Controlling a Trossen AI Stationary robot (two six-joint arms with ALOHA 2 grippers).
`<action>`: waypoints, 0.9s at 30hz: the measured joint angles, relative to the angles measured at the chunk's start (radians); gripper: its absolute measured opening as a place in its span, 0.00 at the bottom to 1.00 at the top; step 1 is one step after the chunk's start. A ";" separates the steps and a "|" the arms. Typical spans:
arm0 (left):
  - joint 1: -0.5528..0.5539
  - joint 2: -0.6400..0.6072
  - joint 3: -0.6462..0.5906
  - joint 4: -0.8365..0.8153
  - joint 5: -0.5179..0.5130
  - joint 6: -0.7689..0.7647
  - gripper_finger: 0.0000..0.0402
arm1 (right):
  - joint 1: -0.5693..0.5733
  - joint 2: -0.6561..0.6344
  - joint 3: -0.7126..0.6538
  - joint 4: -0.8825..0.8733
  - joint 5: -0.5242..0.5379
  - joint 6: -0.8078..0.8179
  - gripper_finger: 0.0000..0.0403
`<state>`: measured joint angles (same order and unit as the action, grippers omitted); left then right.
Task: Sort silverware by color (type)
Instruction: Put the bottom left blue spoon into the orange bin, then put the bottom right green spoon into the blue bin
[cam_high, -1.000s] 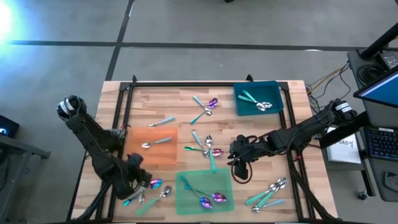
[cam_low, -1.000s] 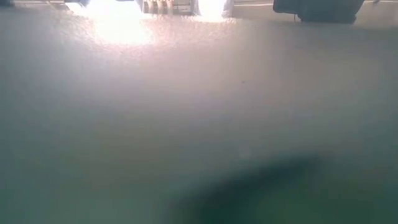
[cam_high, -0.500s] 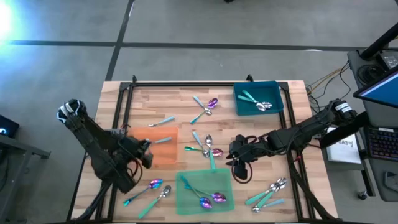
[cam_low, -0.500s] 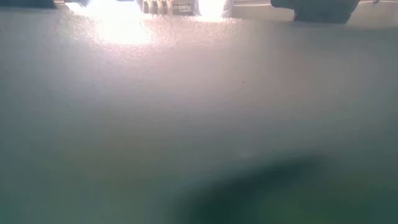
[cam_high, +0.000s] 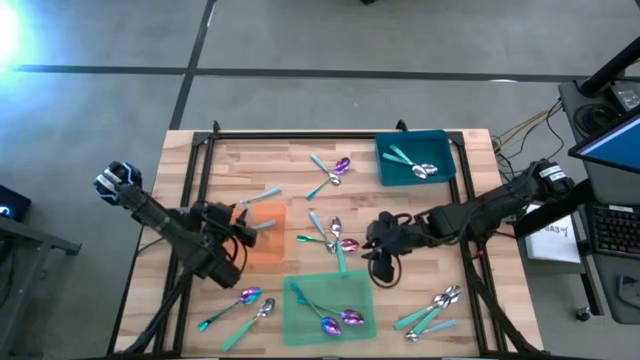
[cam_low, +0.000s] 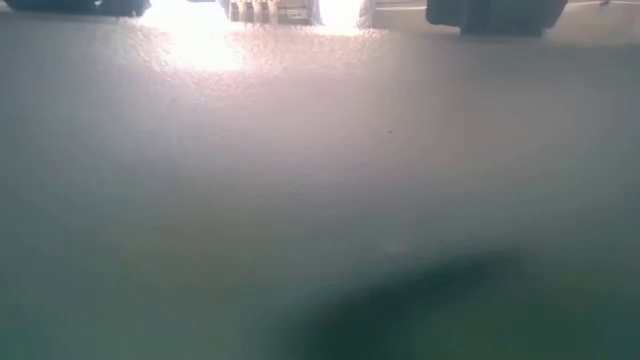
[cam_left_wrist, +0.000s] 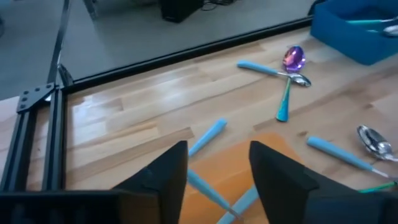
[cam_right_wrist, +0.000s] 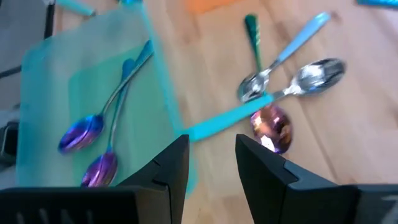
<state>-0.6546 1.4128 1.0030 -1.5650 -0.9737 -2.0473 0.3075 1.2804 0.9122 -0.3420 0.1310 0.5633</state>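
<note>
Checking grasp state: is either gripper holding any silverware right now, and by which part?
Nothing held. Left gripper open above the orange mat; right gripper open, empty, over the spoons.

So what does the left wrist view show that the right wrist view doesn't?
Only the left wrist view shows the blue bin with spoons inside, the table's black frame rail, the crossed pair of a purple spoon and a silver spoon, and pale blue handles lying on the orange mat between the left gripper's open fingers.

Only the right wrist view shows the green mat holding two purple spoons, with the right gripper open.

Both show the wooden table and part of the orange mat.
</note>
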 joint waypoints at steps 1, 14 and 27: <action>0.001 0.000 0.000 0.000 0.006 -0.001 0.42 | -0.015 0.000 0.004 0.006 0.000 0.000 0.30; 0.003 0.000 -0.009 0.026 0.015 -0.032 0.44 | -0.308 0.000 0.149 0.062 0.000 0.024 0.30; 0.012 0.000 -0.009 0.046 -0.048 -0.153 0.44 | -0.401 0.048 0.265 -0.106 -0.062 0.112 0.30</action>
<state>-0.6430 1.4124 0.9943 -1.5193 -1.0220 -2.2006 -0.0933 1.3283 1.1768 -0.4478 0.0690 0.6749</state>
